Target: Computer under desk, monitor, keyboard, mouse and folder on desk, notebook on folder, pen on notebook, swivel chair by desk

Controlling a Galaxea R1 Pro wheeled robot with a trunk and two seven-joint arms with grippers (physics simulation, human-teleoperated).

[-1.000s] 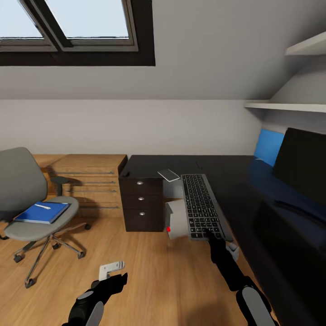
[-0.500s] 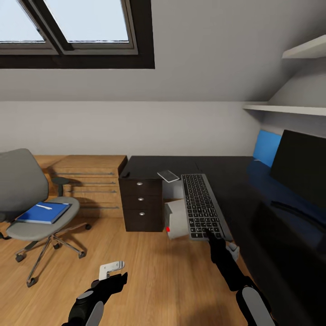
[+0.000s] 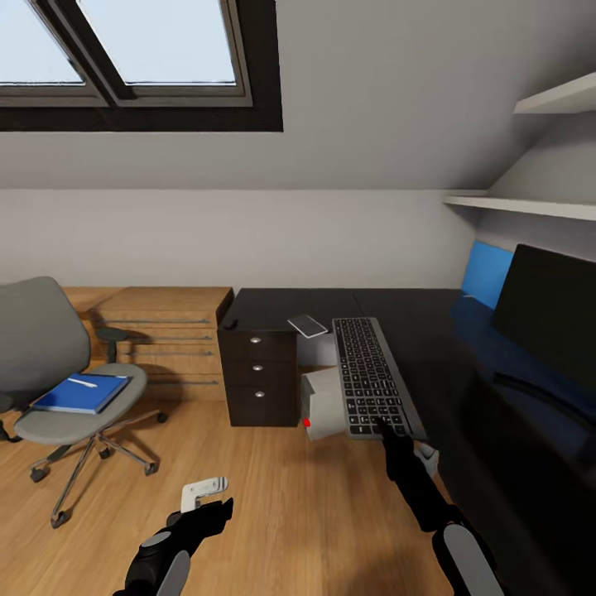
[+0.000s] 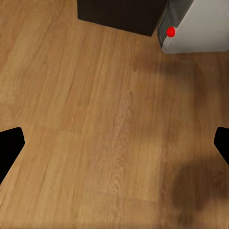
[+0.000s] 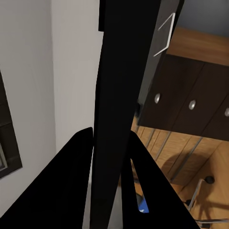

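My right hand pinches the near end of the keyboard, which lies over the surface edge, above the computer. My left hand is spread wide over the floor.

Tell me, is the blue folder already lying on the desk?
No, the blue folder lies on the seat of the chair, apart from the desk.
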